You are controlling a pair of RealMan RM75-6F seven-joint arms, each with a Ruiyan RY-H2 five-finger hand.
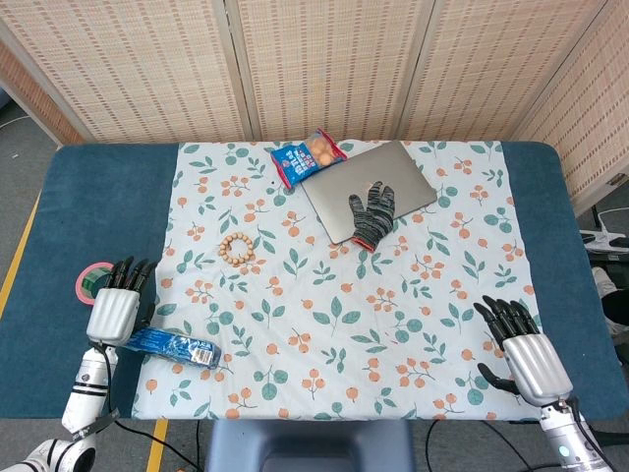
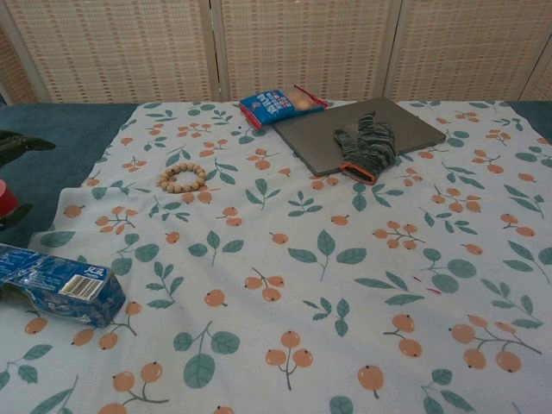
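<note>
I logged the room first: woven bamboo screen panels (image 1: 324, 64) closed off the far side, with grey floor at both ends and a yellow floor line at the lower left. The table (image 1: 59, 246) carried a dark blue cover, and over its middle lay a white tablecloth (image 1: 344, 315) printed with green leaves and orange berries.

On the far part of the cloth I saw a closed grey laptop (image 1: 339, 197), set at an angle. A dark knitted work glove (image 1: 374, 213) with an orange cuff lay across its near corner. A blue snack bag (image 1: 308, 157) touched the laptop's far left corner. Left of centre sat a wooden bead bracelet (image 1: 238, 247), well apart from the rest.

My left hand (image 1: 118, 305) moved palm down just above the table at the cloth's left edge, fingers extended and holding nothing. A blue plastic-wrapped packet (image 1: 175, 346) lay just beside it, toward the near edge; I could not tell whether they touched. A roll of tape (image 1: 90, 282), pink-rimmed with green inside, sat on the blue cover just left of the fingers.

My right hand (image 1: 521, 349) hovered over the cloth's near right corner, fingers spread, empty, well apart from every object.
</note>
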